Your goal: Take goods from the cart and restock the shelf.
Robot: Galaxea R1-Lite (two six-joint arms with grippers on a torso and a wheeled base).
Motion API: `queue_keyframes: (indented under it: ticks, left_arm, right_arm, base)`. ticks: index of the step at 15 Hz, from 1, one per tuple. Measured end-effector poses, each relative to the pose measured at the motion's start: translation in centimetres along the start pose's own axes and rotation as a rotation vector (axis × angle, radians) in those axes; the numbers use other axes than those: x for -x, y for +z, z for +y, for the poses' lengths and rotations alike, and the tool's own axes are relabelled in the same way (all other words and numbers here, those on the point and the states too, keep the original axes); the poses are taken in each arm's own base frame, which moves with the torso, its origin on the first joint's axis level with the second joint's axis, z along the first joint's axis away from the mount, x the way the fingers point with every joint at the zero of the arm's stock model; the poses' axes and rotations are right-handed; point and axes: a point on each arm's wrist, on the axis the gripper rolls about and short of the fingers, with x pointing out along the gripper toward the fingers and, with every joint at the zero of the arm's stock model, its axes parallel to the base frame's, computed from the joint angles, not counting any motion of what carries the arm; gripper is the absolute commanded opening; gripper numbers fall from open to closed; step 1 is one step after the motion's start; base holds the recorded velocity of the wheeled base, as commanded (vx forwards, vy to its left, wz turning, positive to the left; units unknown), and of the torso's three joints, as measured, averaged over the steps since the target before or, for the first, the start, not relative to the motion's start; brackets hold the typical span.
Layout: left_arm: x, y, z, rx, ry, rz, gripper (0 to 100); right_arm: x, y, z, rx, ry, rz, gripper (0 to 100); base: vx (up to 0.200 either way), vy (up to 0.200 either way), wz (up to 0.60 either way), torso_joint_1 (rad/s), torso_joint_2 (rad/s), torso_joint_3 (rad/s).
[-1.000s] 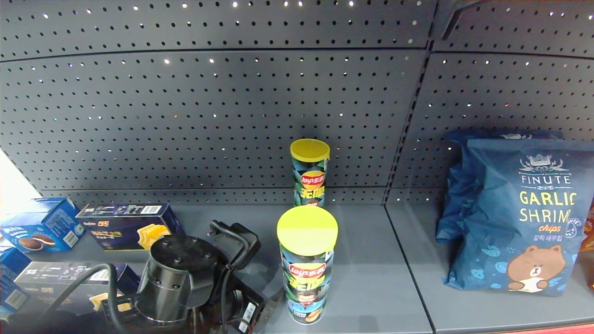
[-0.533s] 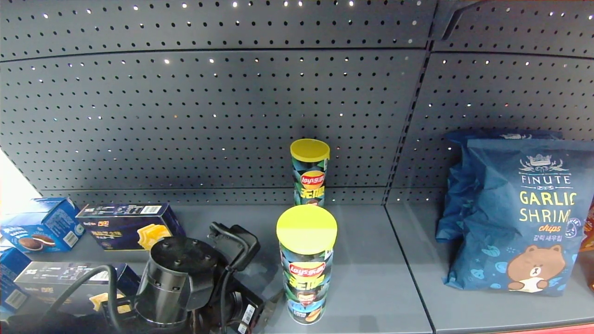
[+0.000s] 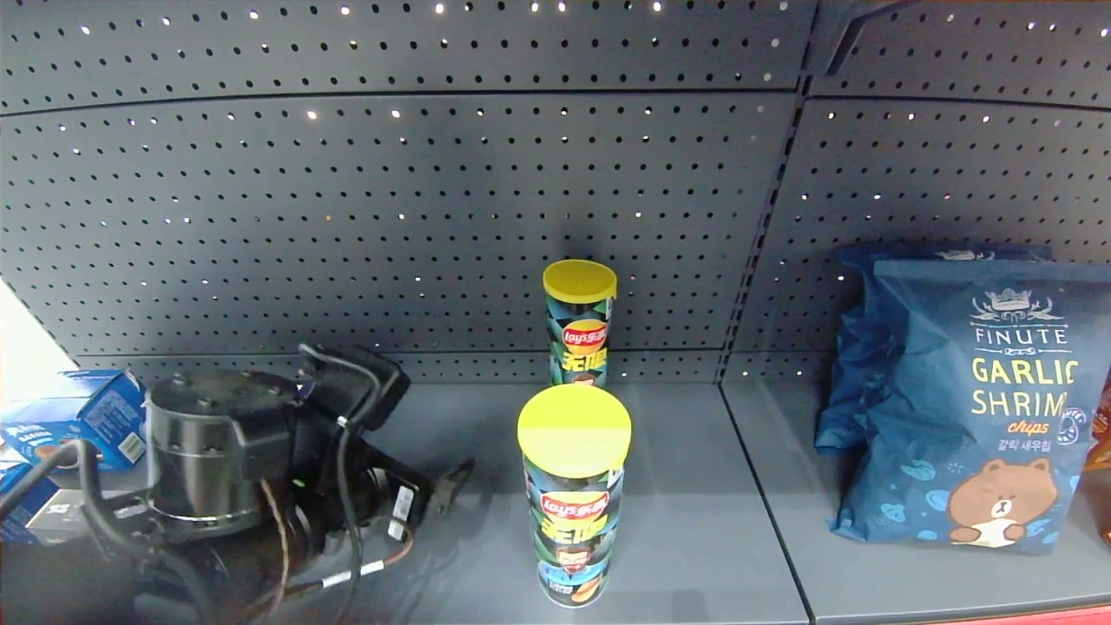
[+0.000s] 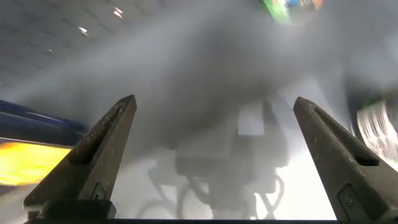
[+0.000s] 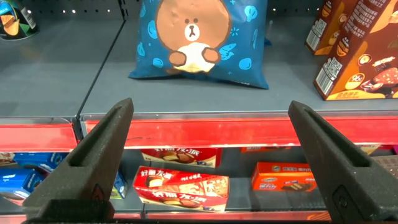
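Note:
Two tall chip cans with yellow lids stand upright on the grey shelf (image 3: 694, 521) in the head view: the front can (image 3: 573, 503) near the shelf's front edge and the back can (image 3: 580, 323) against the pegboard. My left arm (image 3: 226, 451) lies low over the shelf, to the left of the front can and apart from it. My left gripper (image 4: 214, 102) is open with nothing between its fingers. My right gripper (image 5: 211, 107) is open and empty too, held in front of the shelf's red edge (image 5: 205, 130), below a blue bear-printed bag (image 5: 199, 37).
Blue chip bags (image 3: 963, 399) stand at the shelf's right. Blue biscuit boxes (image 3: 78, 417) sit at the far left, partly behind my left arm. Brown boxes (image 5: 354, 50) stand beside the bear bag. The lower shelf holds snack boxes (image 5: 180, 186). Bare shelf lies between the cans and the bags.
My left arm has swung left and back, away from the front can's base, and now covers the dark boxes at the left. Both cans stand as before.

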Motion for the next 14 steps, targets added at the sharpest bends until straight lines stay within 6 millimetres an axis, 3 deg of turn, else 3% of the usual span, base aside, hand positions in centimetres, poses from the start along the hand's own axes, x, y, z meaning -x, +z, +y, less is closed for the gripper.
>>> queue_keyframes:
  ticks: [4,7,10,14]
  left_arm:
    - [3.1,5.2,3.1,0.062,0.076,-0.219,100]
    - [7.7,5.8,4.8,0.066,0.124,-0.274,100]
    - [13.0,3.4,5.6,0.08,0.163,-0.323,100]
    - [18.4,-2.6,5.6,0.106,0.218,-0.38,100]
  right_arm:
    - [0.0,0.0,0.0,0.0,-0.001,0.0,100]
    - [0.0,0.0,0.0,0.0,-0.001,0.0,100]
    - [0.0,0.0,0.0,0.0,0.0,0.0,100]
    - [0.0,0.0,0.0,0.0,0.0,0.0,100]
  base:
    - [0.0,0.0,0.0,0.0,0.0,0.0]
    - [0.0,0.0,0.0,0.0,0.0,0.0]
    - [0.0,0.0,0.0,0.0,0.0,0.0]
    - [0.0,0.0,0.0,0.0,0.0,0.0]
